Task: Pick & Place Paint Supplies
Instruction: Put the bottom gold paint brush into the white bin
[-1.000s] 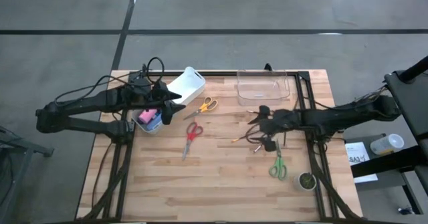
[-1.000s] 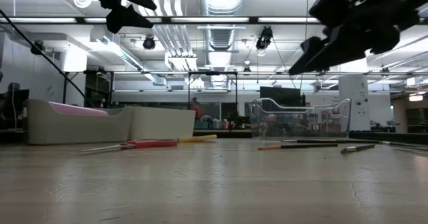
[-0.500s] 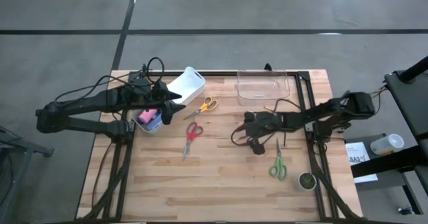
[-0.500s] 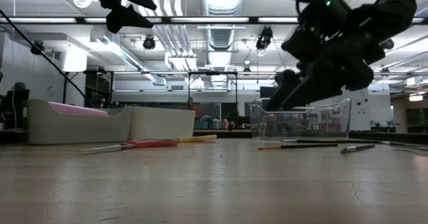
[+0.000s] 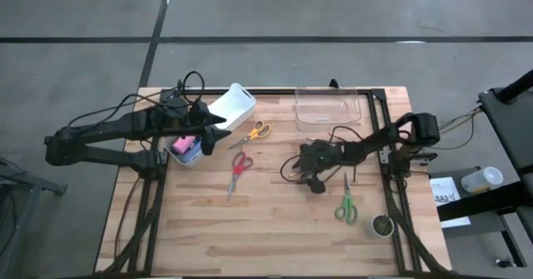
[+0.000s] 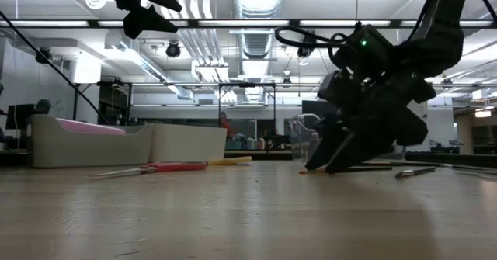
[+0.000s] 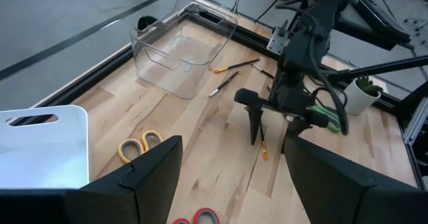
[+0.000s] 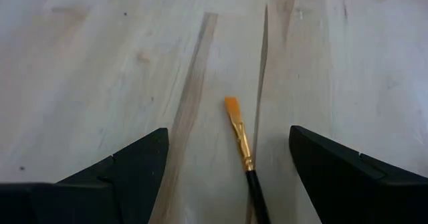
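The left claw hangs open and empty above the white plastic bin holding a pink bottle, at the counter's left. Mid-counter, the right claw points down, fingers spread wide either side of a thin orange-tipped paintbrush lying flat. This looks like the pick step; next it should lower fully and close on the handle.

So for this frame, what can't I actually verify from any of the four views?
- White bin contents: in the high view the left arm covers most of it; only pink and blue patches show.
- Paintbrush handle: cut off by the right wrist view's edge.
- High view: the right gripper hides the brush beneath it, so jaw-to-brush contact is unclear.
- Low view: left gripper partly cropped at the top edge.
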